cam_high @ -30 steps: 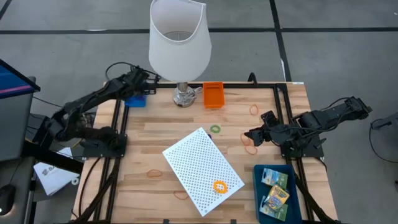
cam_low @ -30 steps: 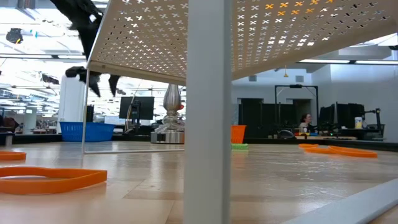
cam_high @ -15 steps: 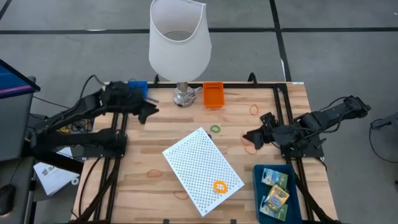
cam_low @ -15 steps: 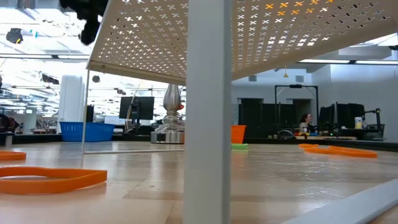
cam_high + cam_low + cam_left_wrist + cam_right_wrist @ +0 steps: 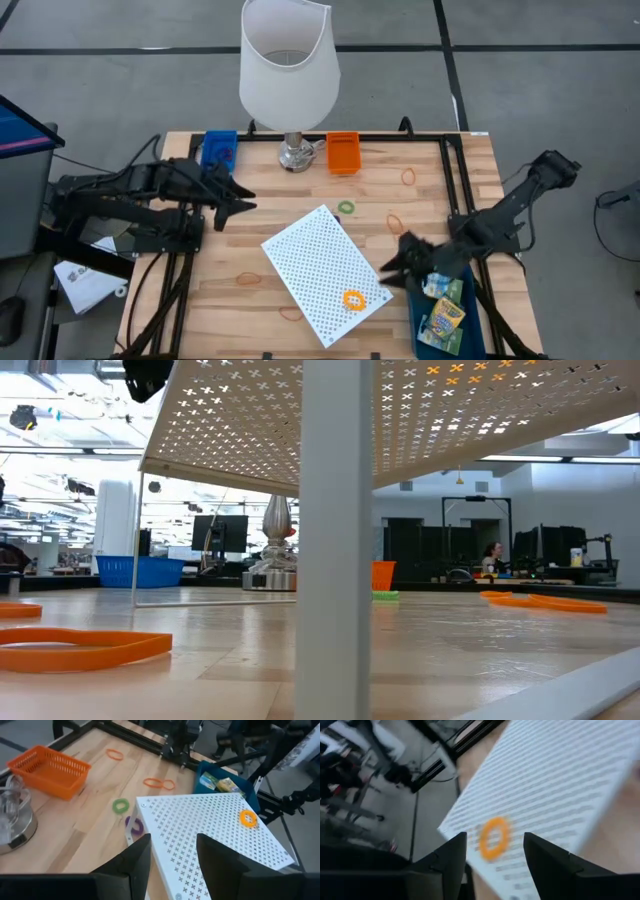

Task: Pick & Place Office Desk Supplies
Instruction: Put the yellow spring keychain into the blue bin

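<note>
Purple ring half hidden under white perforated panel; right wrist view blurred.

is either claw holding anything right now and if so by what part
Nothing is held. The left claw is open and empty near the table's left side; the right claw is open and empty, beside the white perforated board.

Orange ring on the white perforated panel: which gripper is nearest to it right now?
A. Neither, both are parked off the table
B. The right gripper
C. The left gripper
B. In the high view the right gripper hangs just beside the white perforated panel, close to the orange ring, and its wrist view looks straight at the ring, while the left gripper is across the table.
</note>
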